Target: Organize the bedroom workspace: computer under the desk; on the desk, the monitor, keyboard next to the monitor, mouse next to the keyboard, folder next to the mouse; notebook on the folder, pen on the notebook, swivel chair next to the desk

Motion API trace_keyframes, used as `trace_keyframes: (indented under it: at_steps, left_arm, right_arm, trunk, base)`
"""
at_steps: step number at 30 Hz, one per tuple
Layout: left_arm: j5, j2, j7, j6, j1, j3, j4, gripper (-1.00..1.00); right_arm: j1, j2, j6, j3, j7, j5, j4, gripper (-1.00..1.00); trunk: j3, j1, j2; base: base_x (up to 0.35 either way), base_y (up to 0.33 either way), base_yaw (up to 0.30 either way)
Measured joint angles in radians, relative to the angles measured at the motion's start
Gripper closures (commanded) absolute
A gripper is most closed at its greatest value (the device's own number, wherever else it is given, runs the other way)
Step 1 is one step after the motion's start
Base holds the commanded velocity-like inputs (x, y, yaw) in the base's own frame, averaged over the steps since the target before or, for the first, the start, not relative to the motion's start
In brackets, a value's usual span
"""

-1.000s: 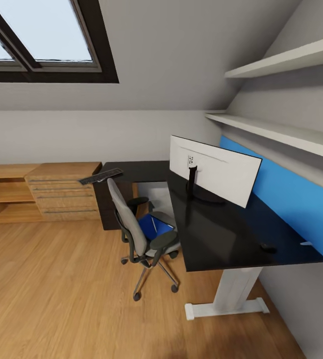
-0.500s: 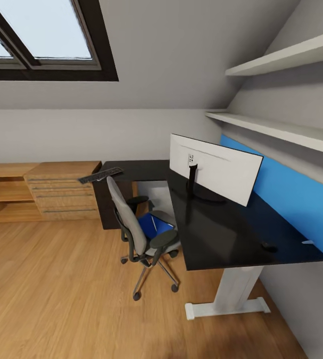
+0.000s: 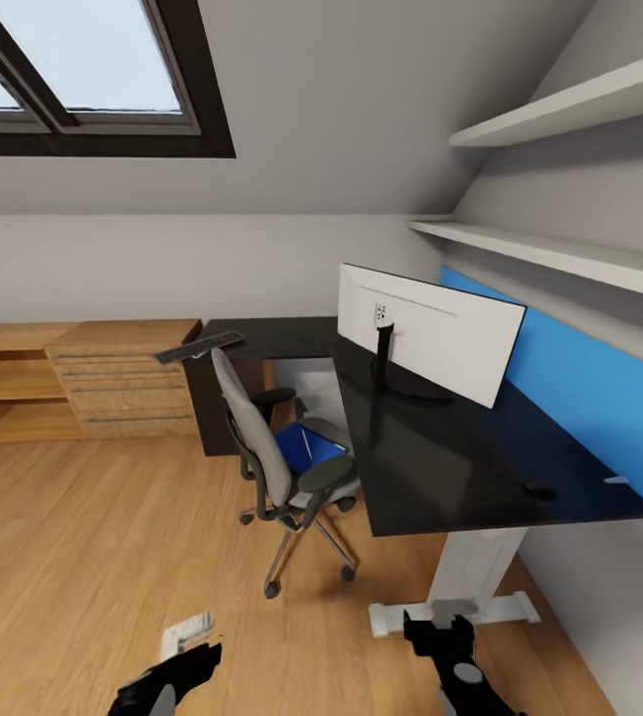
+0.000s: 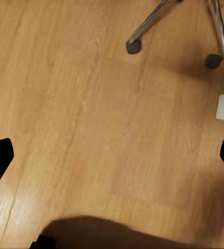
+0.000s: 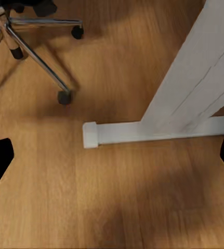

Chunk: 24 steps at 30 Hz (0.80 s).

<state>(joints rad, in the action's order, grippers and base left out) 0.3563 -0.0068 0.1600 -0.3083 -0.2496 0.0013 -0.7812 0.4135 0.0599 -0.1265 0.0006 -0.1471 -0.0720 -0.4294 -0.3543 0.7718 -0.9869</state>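
The monitor (image 3: 430,333) already stands on the black table (image 3: 440,452), right of centre in the head view, its white back turned toward the camera. The keyboard (image 3: 200,347) lies at the far left end of the table top, partly overhanging onto the light wooden drawer chest (image 3: 122,378), well apart from the monitor, so it is not yet in place. The swivel chair (image 3: 281,462) sits just beside the table's front edge at mid-frame, and the blue folder (image 3: 306,447) rests on its seat, not yet moved. A small dark thing near the table's right end could be the mouse, but it is too small to tell. Judging from this, only the monitor step looks done; keyboard, folder, notebook, pen and the final chair position remain. At the bottom of the head view the left gripper (image 3: 167,681) and right gripper (image 3: 455,656) hang above the wooden floor (image 3: 82,557); in both wrist views the jaws stand spread wide with nothing between them. A white table leg (image 5: 195,98) shows in the right wrist view.
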Motion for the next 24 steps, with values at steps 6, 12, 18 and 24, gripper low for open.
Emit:
trace_keyframes:
  at_steps: [6,12,18,24]
  left_arm:
    - [0.054,0.001,-0.002,-0.05,-0.125,0.0,-0.021,-1.0]
    - [0.067,-0.001,-0.002,-0.064,-0.159,-0.003,-0.152,-1.0]
    - [0.064,0.007,-0.003,-0.058,-0.165,-0.003,-0.089,-1.0]
    - [0.069,0.037,-0.006,-0.053,-0.166,-0.001,-0.069,-1.0]
  right_arm:
    - [0.109,0.021,0.058,-0.001,0.0,0.015,0.036,-1.0]
    - [0.136,0.037,0.076,0.0,0.002,0.018,0.075,-1.0]
    - [0.14,0.047,0.074,0.001,0.004,0.019,0.139,-1.0]
    - [0.141,0.051,0.04,-0.005,0.002,0.022,0.16,-1.0]
  trunk:
    - [-0.019,0.023,-0.042]
    - [-0.038,0.046,-0.084]
    - [-0.057,0.069,-0.126]
    - [-0.076,0.092,-0.168]
  base:
    - [0.0,0.0,0.0]
    - [0.0,0.0,0.0]
    - [0.0,0.0,0.0]
    - [0.0,0.0,0.0]
